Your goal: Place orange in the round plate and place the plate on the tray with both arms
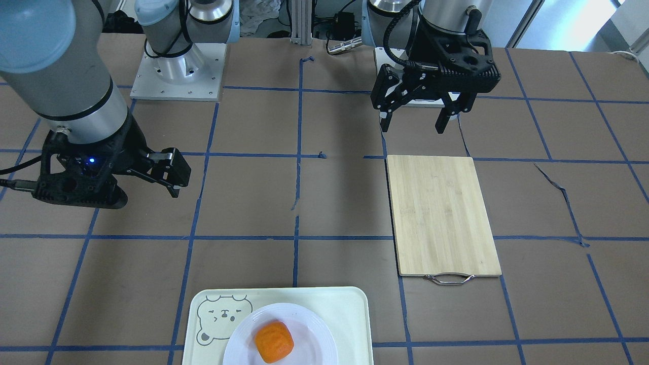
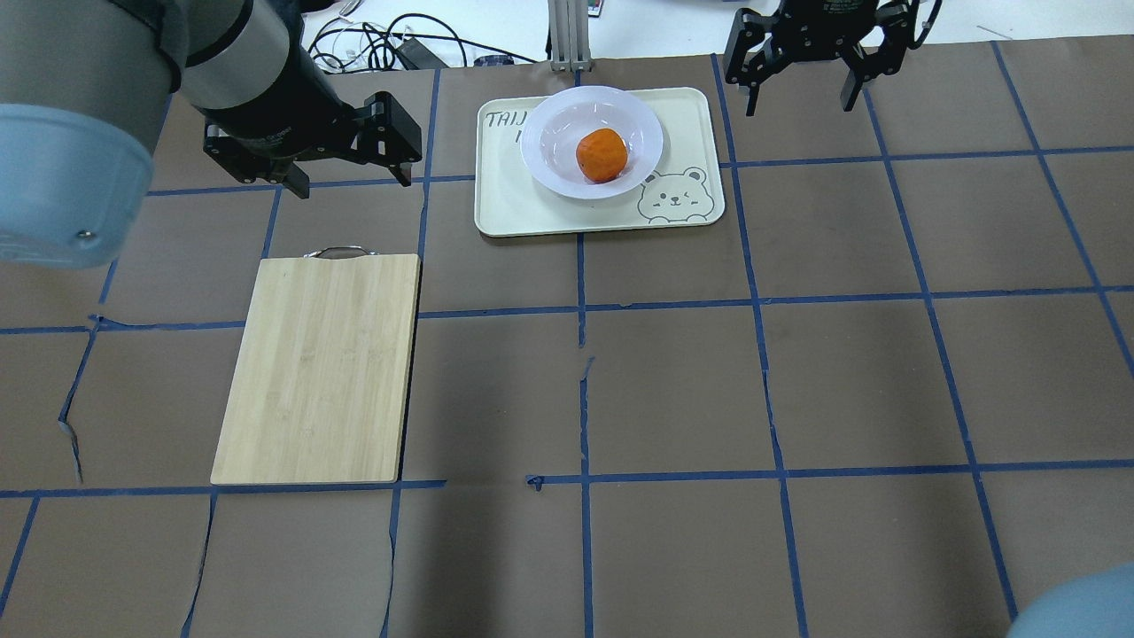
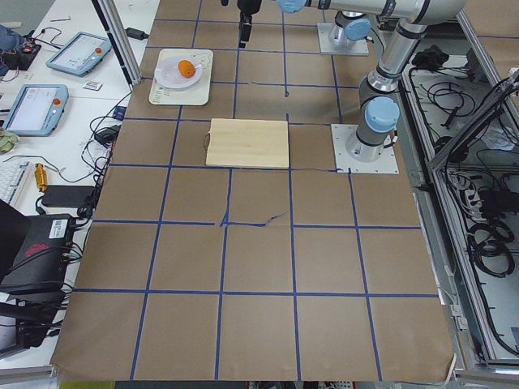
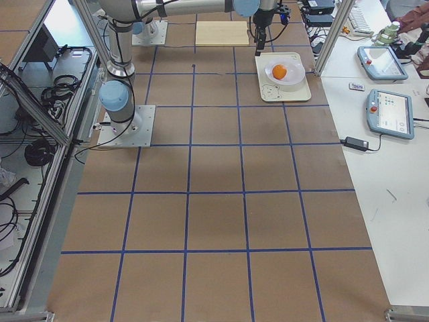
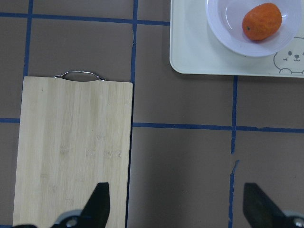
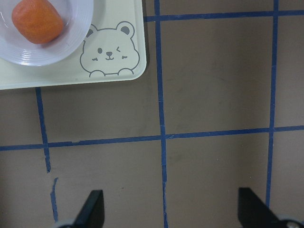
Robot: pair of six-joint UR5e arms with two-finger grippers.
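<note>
The orange lies in the sunken centre of the round white plate. That plate stands on the cream tray, beside the bear drawing, at the table's far middle. My left gripper hangs open and empty, high over the table left of the tray; its wrist view shows the orange at the upper right. Right of the tray, my right gripper is raised and open, holding nothing. Neither gripper touches the plate or the tray.
A bamboo cutting board with a metal handle lies on the left half of the table, below my left gripper. Brown paper with blue tape lines covers the table. Cables and tablets sit beyond the table's far edge.
</note>
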